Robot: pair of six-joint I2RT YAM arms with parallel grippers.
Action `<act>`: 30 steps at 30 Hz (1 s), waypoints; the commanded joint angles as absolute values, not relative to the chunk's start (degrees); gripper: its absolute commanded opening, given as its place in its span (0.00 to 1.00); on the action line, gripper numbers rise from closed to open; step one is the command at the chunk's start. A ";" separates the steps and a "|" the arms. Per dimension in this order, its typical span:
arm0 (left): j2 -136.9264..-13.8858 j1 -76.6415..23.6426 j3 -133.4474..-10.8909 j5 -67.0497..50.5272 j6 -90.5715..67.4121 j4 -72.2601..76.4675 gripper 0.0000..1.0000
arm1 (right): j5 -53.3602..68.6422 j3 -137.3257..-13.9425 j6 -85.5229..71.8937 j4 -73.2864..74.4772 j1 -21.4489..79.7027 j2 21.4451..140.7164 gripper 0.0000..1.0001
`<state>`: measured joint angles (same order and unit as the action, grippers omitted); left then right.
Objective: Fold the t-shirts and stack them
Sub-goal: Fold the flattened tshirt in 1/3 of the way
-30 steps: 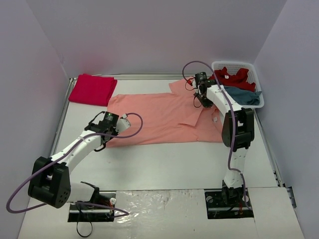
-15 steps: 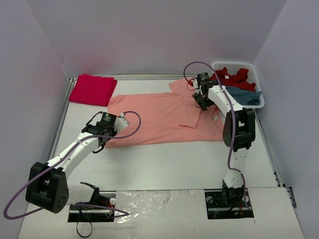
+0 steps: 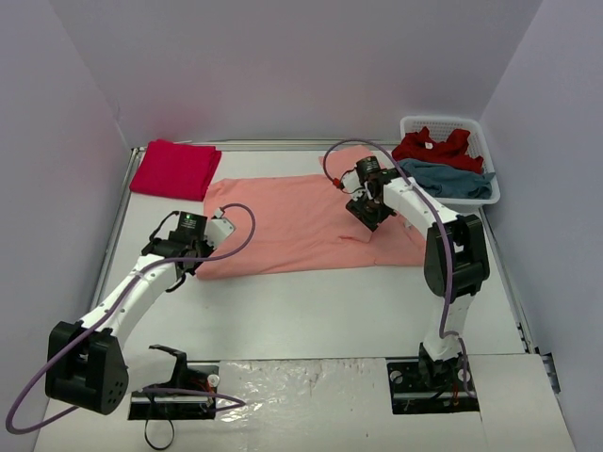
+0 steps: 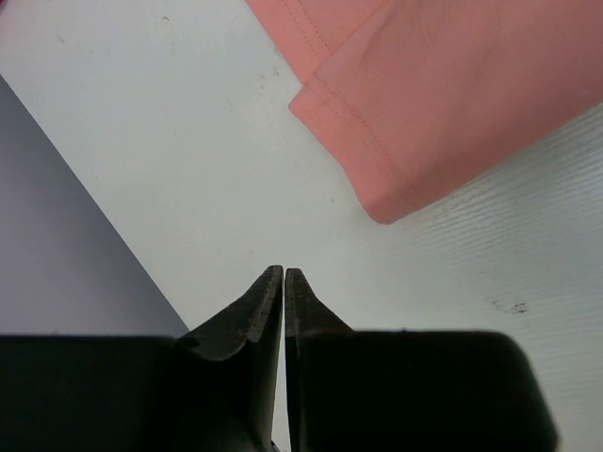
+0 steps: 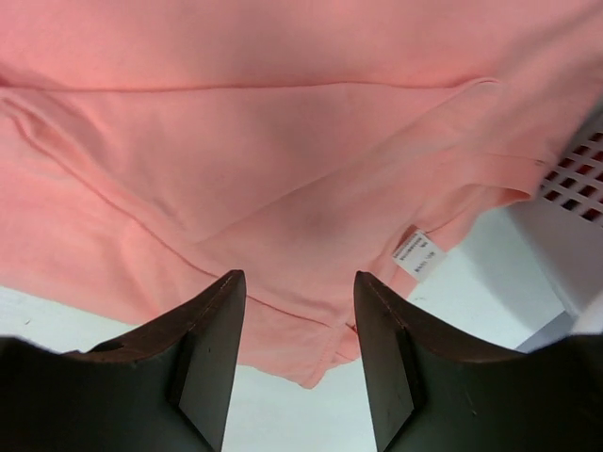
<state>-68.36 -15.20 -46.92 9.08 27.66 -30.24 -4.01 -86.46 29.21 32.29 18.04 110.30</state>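
A salmon-orange t-shirt [image 3: 283, 226] lies spread flat across the middle of the table. My right gripper [image 3: 370, 213] hovers over its right part, jaws open and empty. In the right wrist view the right gripper [image 5: 300, 278] frames a hemmed corner of the salmon shirt [image 5: 283, 141], with its white label [image 5: 417, 252] close by. My left gripper [image 3: 195, 247] sits just off the shirt's left edge. In the left wrist view the left gripper [image 4: 284, 273] is shut on nothing over bare table, the shirt's corner [image 4: 415, 122] ahead of it. A folded crimson t-shirt [image 3: 175, 169] lies at the back left.
A white slotted basket [image 3: 450, 121] at the back right holds a red tee [image 3: 435, 147] and a teal-blue tee [image 3: 454, 179]. Its wall [image 5: 575, 179] shows at the right edge of the right wrist view. Purple walls enclose the table on three sides.
My right gripper has opened and moved forward and left, from the shirt's back sleeve area to over its right part. My left arm has barely moved, still shut.
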 commanded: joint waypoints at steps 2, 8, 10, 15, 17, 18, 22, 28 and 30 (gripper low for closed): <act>-67.85 -14.07 -46.67 7.47 26.46 -31.38 0.06 | -1.41 -84.47 31.37 34.63 18.89 107.93 0.46; -68.11 -13.36 -46.67 6.86 26.37 -31.29 0.06 | -0.62 -83.94 31.82 34.80 19.86 109.51 0.46; -68.46 -13.27 -46.67 6.86 26.37 -31.29 0.06 | 1.47 -83.94 31.82 34.80 20.04 110.12 0.46; -68.73 -13.10 -46.58 6.94 26.37 -31.20 0.06 | 2.55 -83.50 32.17 35.07 21.00 111.53 0.46; -68.73 -13.01 -46.58 6.94 26.37 -31.03 0.06 | 2.81 -83.50 32.34 34.98 21.36 112.32 0.45; -68.73 -13.01 -46.50 7.03 26.45 -31.11 0.06 | 2.73 -83.58 32.34 34.98 21.53 112.76 0.45; -69.08 -12.83 -46.50 7.21 26.37 -31.03 0.06 | 2.73 -84.11 32.34 34.98 21.88 114.26 0.45; -69.26 -12.57 -46.14 7.29 26.54 -30.94 0.06 | 2.55 -84.11 32.34 34.72 21.88 116.10 0.44; -69.26 -12.48 -46.14 7.21 26.54 -30.94 0.06 | 2.46 -84.20 32.17 34.45 21.88 116.54 0.43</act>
<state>-69.47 -12.99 -46.41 7.29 27.16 -30.55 2.44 -83.99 31.66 32.51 21.54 116.16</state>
